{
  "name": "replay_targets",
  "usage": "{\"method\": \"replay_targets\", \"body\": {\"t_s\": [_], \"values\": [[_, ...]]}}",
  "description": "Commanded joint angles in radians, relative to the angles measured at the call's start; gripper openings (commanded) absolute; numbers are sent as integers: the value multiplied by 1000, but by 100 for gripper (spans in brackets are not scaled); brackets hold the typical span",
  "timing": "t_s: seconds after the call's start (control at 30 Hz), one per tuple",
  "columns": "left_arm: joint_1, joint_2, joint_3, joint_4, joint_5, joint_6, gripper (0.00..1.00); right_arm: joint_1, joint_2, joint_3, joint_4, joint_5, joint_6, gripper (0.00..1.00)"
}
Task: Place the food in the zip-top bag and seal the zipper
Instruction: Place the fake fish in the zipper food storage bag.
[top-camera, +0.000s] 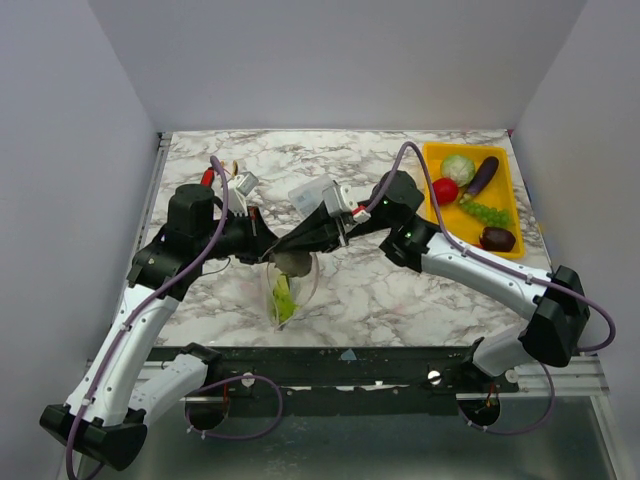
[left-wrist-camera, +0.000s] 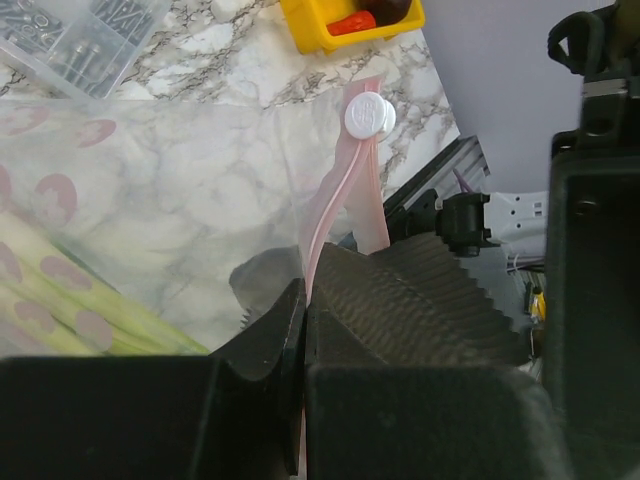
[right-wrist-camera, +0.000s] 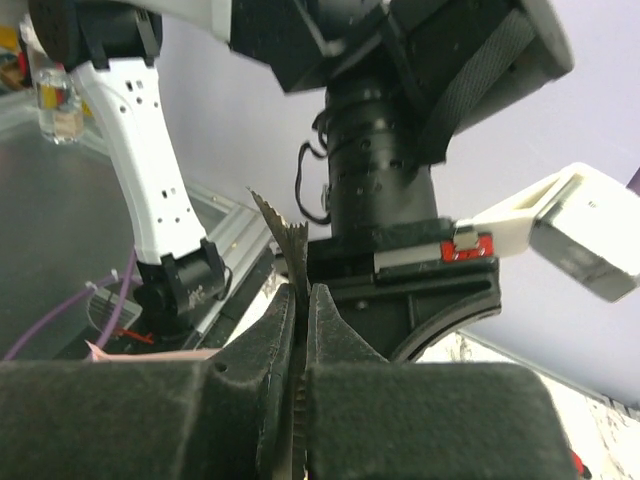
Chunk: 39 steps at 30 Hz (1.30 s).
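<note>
Two arms converge mid-table in the overhead view, and their dark fingers overlap so closely that it is hard to split them. The left gripper (top-camera: 266, 240) and right gripper (top-camera: 292, 246) both sit at the top edge of the zip-top bag (top-camera: 303, 280), which hangs above the marble table (top-camera: 400, 290) just below them. Long green pods (top-camera: 284, 298) show through the plastic. Off to the right, the yellow tray (top-camera: 437, 158) holds the cabbage ball (top-camera: 458, 167), red round fruit (top-camera: 445, 190), grape bunch (top-camera: 486, 212), dark maroon piece (top-camera: 497, 238) and a purple eggplant (top-camera: 482, 175).

The left wrist camera is clearer. Its jaws are squeezed together on the pink zipper (left-wrist-camera: 345, 190), and the white slider (left-wrist-camera: 368, 115) sits further along the strip. A clear box of screws (left-wrist-camera: 70, 35) is cut off at the top corner, as is the tray.

On the right wrist camera, the left arm blocks most of the picture. The jaws are pressed tight on a thin edge, and a sliver of pink pokes out at the left. The bag itself is hidden.
</note>
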Motion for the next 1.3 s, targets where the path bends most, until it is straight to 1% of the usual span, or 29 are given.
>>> {"method": "replay_targets", "body": {"t_s": [0.0,0.03,0.07,0.13,0.2,0.27,0.37,0.53,0.67,0.73,0.8,0.9,1.03,1.17,1.27], "values": [[-4,-10,50,-15,24,18,0,5,12,-10,-157,35,-232,11],[-3,-11,51,-16,21,18,0,5,17,-4,-203,54,-262,27],[-2,-11,52,-16,20,18,0,5,16,-10,-211,74,-267,35],[0,-12,52,-15,20,18,0,5,8,-34,-199,97,-262,45],[2,-12,52,-12,20,17,0,5,-8,-72,-147,124,-227,55],[4,-9,50,-9,21,15,0,5,-30,-106,-106,148,-186,61],[7,-7,50,-5,20,16,0,5,-59,-130,-89,199,-109,61],[11,-4,43,7,10,15,0,5,-145,-206,-38,234,41,61],[14,-2,43,13,16,13,0,5,-190,-242,-68,186,108,61],[15,-2,46,11,19,16,0,5,-201,-254,-71,176,171,61],[16,-3,45,8,22,19,0,5,-206,-254,-93,135,194,61],[17,-7,38,11,23,20,0,9,-189,-220,-158,94,179,61],[17,-8,31,18,31,12,0,21,-141,-158,-280,104,92,57],[17,-6,31,19,35,10,0,29,-101,-125,-335,120,31,56],[18,-5,30,21,40,9,0,38,-62,-76,-418,118,-31,52]]}}
